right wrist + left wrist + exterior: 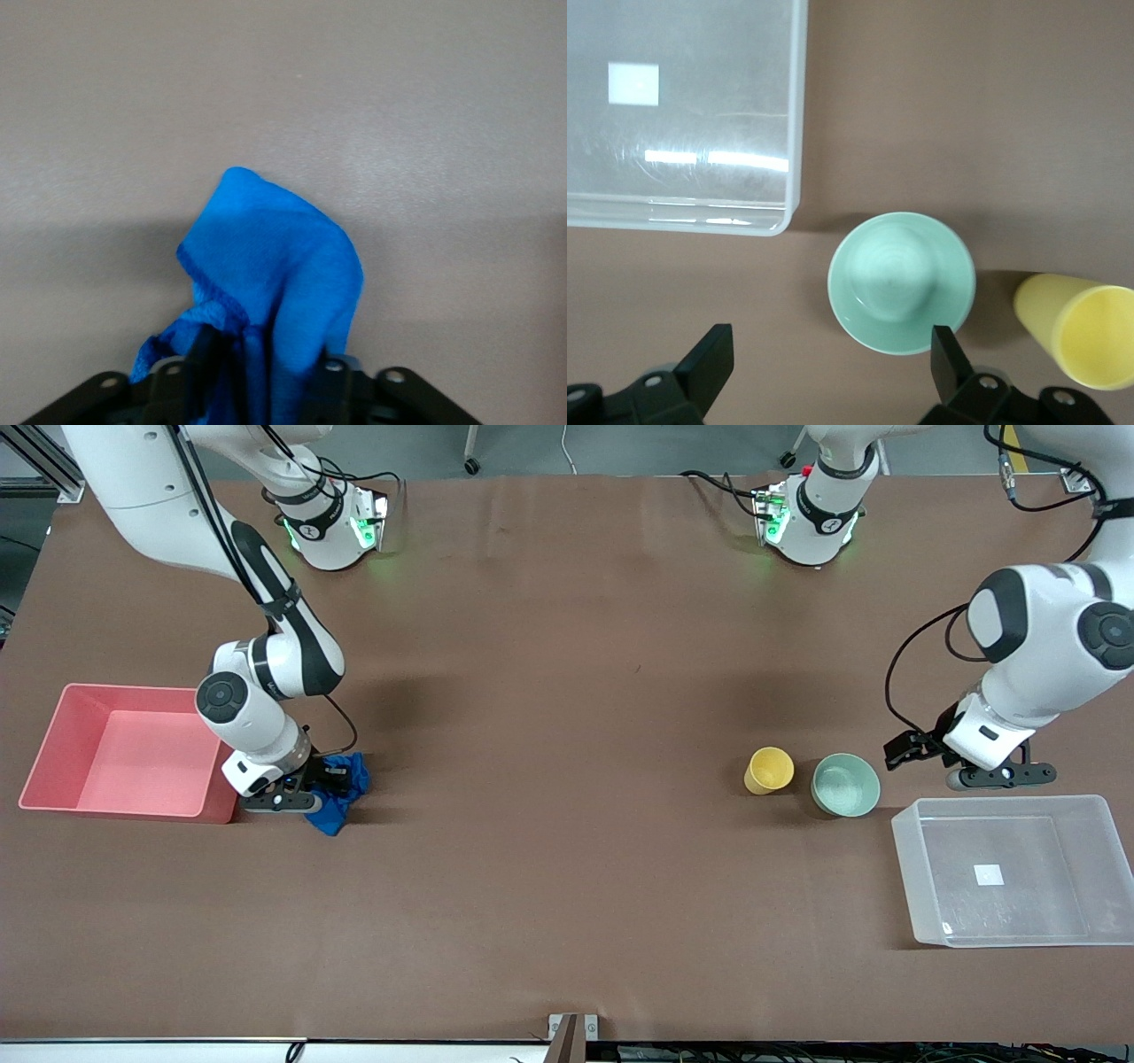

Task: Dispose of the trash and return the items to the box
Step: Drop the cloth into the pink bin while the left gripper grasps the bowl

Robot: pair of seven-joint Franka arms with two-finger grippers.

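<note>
The blue cloth wad (341, 795) is at the table surface beside the pink bin, toward the right arm's end. My right gripper (321, 779) is closing on it; in the right wrist view the cloth (283, 266) bulges out between the fingers of the right gripper (266, 359). The yellow cup (768, 770) and the mint-green bowl (846, 784) stand side by side toward the left arm's end. My left gripper (912, 749) hovers open and empty beside the bowl. The left wrist view shows the left gripper (831, 354), the bowl (902, 282) and the cup (1081, 332). The clear box (912, 886) holds nothing.
The pink rectangular bin (53, 753) sits empty at the right arm's end, touching distance from the right gripper. The clear box (796, 106) with its white sticker (989, 874) lies nearer the front camera than the bowl.
</note>
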